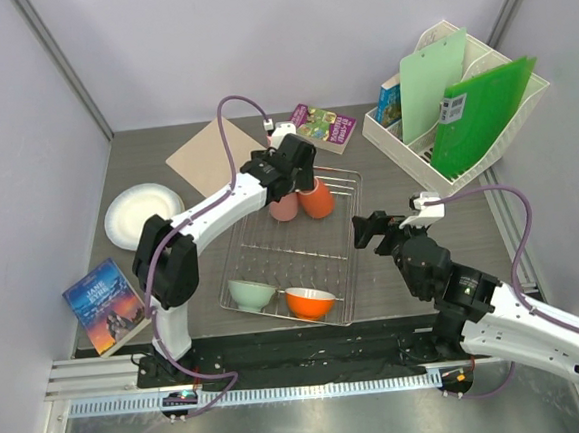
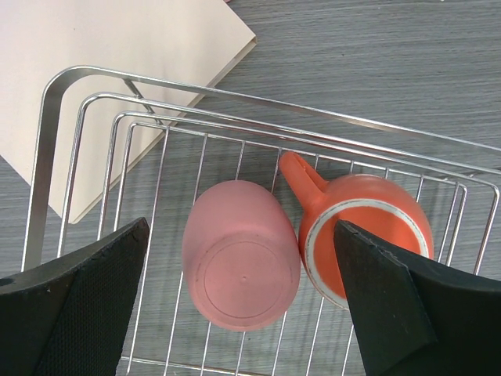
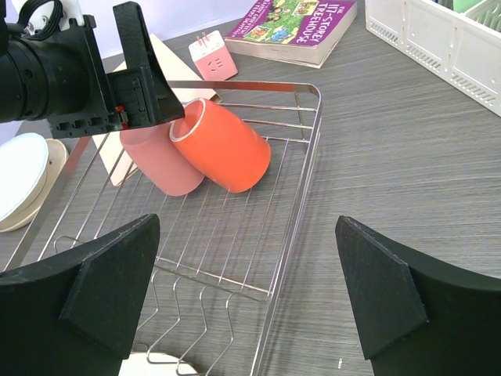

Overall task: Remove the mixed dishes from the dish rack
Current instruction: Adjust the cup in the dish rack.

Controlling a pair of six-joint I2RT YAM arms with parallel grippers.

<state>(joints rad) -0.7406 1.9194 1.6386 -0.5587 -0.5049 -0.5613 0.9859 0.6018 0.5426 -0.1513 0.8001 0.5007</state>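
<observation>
Rack: rectangular silver wire-grid dish rack (image 1: 357, 241) at table centre, 4 dishes inside. Smooth pink cup (image 2: 241, 266) and glossy orange handled cup (image 2: 368, 219) lay tilted, touching, at far end. Mint-green bowl (image 1: 251, 294) and orange bowl (image 1: 311, 301) sat at near end. Stack of cream plates (image 1: 144, 213) lay on table left of rack, judged unloaded.
Left gripper (image 1: 288, 168) hovered above pink cup, jaws wide apart, straddling it, holding nothing: likely pre-grasp alignment.
Right gripper (image 1: 369, 228) hung beside rack's right rim, jaws wide apart, empty, clear of left arm's work zone.
</observation>
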